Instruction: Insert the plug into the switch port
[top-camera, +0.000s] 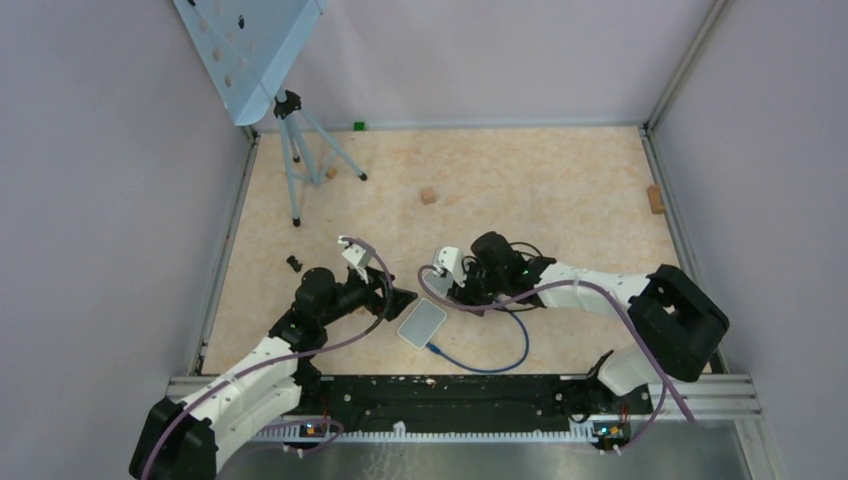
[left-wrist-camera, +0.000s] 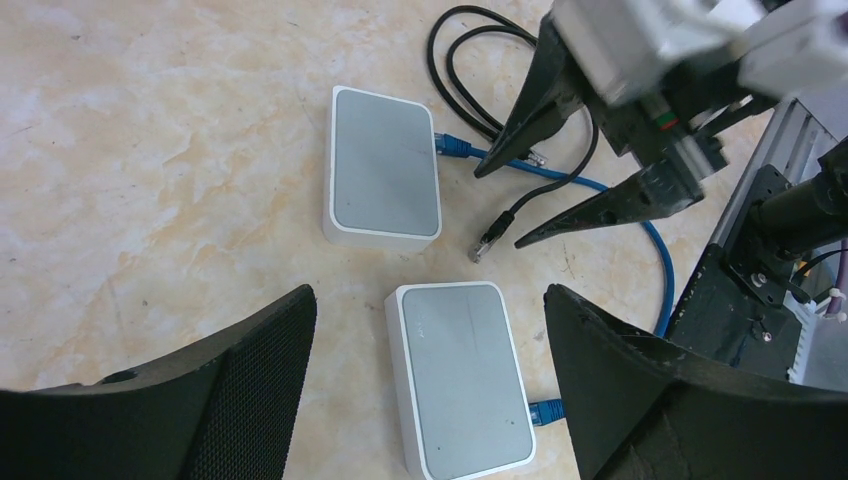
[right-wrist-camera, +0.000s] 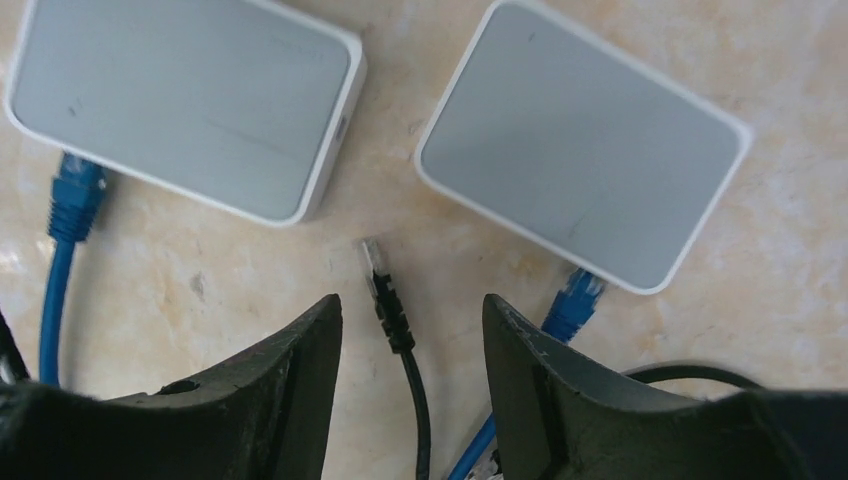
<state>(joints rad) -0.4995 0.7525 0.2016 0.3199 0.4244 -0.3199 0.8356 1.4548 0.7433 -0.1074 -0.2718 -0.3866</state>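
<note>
Beige marbled table (top-camera: 540, 190), carrying the work. Left gripper (left-wrist-camera: 425, 300): black fingers spread wide and holding nothing, hovering over the near switch. Right gripper (right-wrist-camera: 410, 305): fingers parted and gripping nothing, one on each side of the black cable just behind its plug.

Two white rectangular plastic switch boxes with grey tops, the far switch (left-wrist-camera: 385, 165) and the near switch (left-wrist-camera: 460, 380), lie just beside each other. A blue network cable (left-wrist-camera: 655, 250) has a plug seated in one side face of each.

The thin black cable (right-wrist-camera: 415, 400) ends in a clear-tipped plug (right-wrist-camera: 373, 255). The plug lies loose on the table, near the gap between the switches and in no port.

Step in hand, as judged: taking hold of the plug. The next move calls for the right fingers to close on the black boot. The plug must then be lifted and turned square to a free port beside a blue plug.
</note>
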